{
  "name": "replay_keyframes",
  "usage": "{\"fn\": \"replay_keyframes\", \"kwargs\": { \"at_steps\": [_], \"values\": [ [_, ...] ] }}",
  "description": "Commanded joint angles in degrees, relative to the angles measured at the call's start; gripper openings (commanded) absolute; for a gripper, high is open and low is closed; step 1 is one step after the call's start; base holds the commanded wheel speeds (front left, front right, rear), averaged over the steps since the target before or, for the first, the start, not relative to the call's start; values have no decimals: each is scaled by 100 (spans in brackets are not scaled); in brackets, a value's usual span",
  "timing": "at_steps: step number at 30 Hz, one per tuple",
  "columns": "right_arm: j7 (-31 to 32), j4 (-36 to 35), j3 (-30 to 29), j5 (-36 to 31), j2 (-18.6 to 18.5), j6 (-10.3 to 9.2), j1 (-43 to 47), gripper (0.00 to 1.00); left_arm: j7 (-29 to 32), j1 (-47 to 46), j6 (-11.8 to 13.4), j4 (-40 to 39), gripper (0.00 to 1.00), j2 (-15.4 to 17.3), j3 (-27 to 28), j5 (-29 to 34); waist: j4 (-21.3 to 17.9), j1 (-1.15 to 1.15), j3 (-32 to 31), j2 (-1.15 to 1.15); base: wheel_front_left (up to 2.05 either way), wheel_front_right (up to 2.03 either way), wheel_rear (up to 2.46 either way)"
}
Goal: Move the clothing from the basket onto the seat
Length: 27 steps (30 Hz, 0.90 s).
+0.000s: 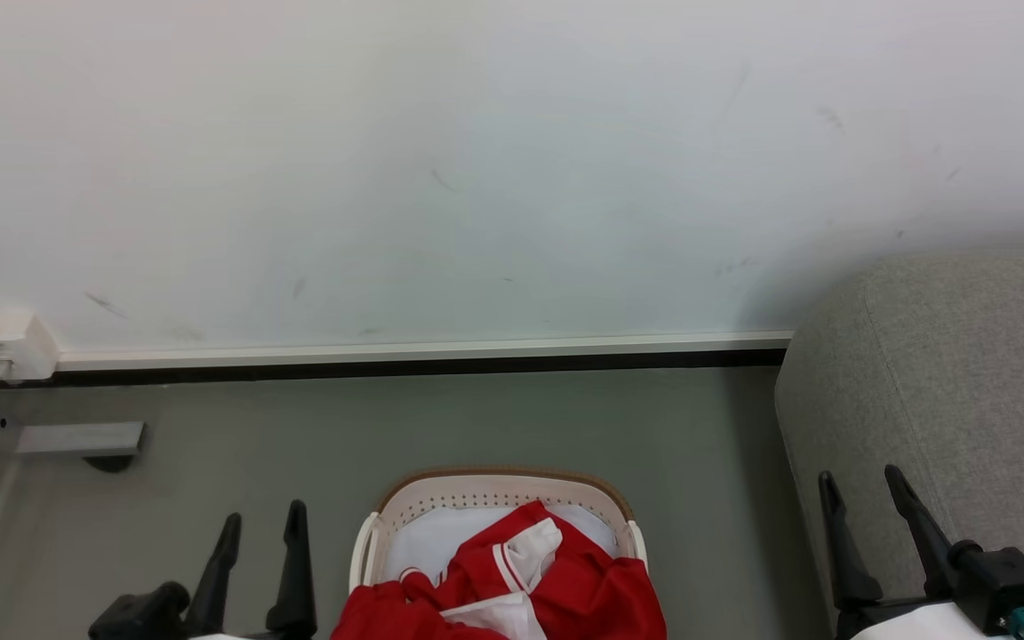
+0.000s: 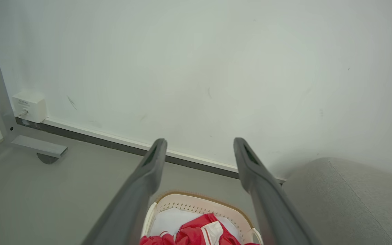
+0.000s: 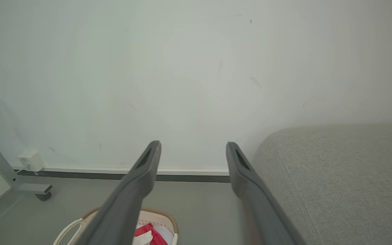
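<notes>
The bright red shiny sports garment with white panels and white-striped trim (image 1: 565, 582) lies heaped in the cream-white oval perforated plastic laundry basket with a brown woven-look rim (image 1: 499, 478), at the bottom centre of the head view. It mounds above the rim and seems to spread past the basket's sides toward the frame's lower edge. Under it, at the far end, shows a plain white liner sheet (image 1: 428, 542). The basket stands on the grey floor (image 1: 565, 418). The large light grey woven-fabric sofa (image 1: 965, 373) takes the right side of the frame, well apart from the basket.

The garment looks light, limp and slick. It should sag and trail when lifted, and a shallow pinch may slide off. The raised crumpled ridge near the white panel at the heap's middle seems the best hold. It stands clear of the liner, which a deeper grab might catch.

The left hand (image 1: 265, 516) sits at the lower left, just beside the basket but not touching it. Its two dark fingers are parted, with nothing between them. The right hand (image 1: 860, 477) sits at the lower right against the sofa's side, likewise spread and empty. In both wrist views the fingers stand wide apart, with bare wall showing between them.
</notes>
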Motion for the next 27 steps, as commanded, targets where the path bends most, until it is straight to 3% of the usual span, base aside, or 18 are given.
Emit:
{"fn": "replay_keyframes", "kwargs": {
  "at_steps": [1,27],
  "values": [
    [-48,9,-5,-131,-60,-9,-59,100,-34,28,6,-57,100,46,19,190,-2,0,2,0,0,0,0],
    [-342,261,-91,-771,-69,-11,28,100,-328,171,-106,45,100,57,112,929,-31,0,44,0,0,0,0]
  ]
}}
